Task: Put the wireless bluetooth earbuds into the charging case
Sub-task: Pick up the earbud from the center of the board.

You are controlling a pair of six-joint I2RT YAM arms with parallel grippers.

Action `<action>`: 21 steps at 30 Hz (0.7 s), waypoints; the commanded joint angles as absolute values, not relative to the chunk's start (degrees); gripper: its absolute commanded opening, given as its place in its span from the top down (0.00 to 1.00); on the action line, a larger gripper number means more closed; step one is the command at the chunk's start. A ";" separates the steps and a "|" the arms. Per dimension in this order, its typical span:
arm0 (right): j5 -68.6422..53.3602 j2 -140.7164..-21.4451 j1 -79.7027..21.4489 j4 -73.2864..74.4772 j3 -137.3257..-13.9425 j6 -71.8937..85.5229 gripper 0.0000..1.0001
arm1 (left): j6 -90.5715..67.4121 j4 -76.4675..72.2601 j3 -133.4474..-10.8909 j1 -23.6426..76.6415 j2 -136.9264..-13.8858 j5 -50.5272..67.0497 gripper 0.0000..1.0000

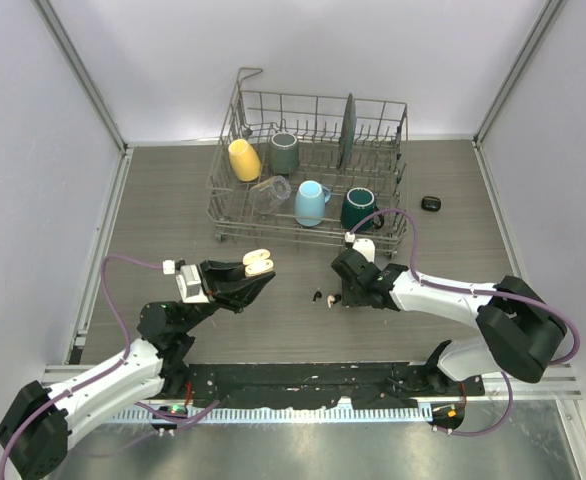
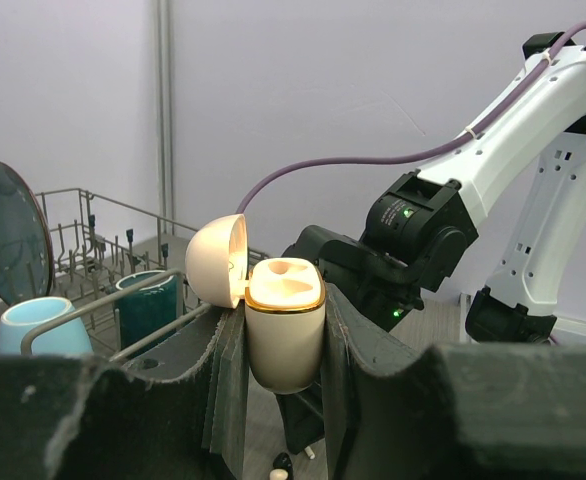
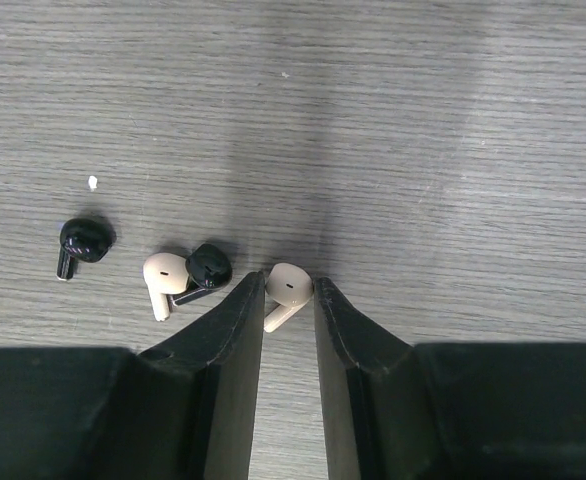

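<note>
Cream-white earbud [image 3: 291, 283] is between the open fingers of your right gripper [image 3: 289, 293], while your left gripper [image 2: 283, 312] is clamping the charging case [image 2: 285, 350] upright and open to receive it.

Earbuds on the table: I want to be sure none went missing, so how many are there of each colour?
Black earbuds: 2
Cream earbuds: 2
Total: 4
</note>
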State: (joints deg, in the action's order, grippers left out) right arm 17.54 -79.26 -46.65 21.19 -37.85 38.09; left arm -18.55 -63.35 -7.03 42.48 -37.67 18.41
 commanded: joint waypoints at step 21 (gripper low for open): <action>18.37 -79.98 -45.62 20.74 -37.62 44.83 0.66 | -17.14 -65.48 -6.68 42.63 -37.44 17.49 1.00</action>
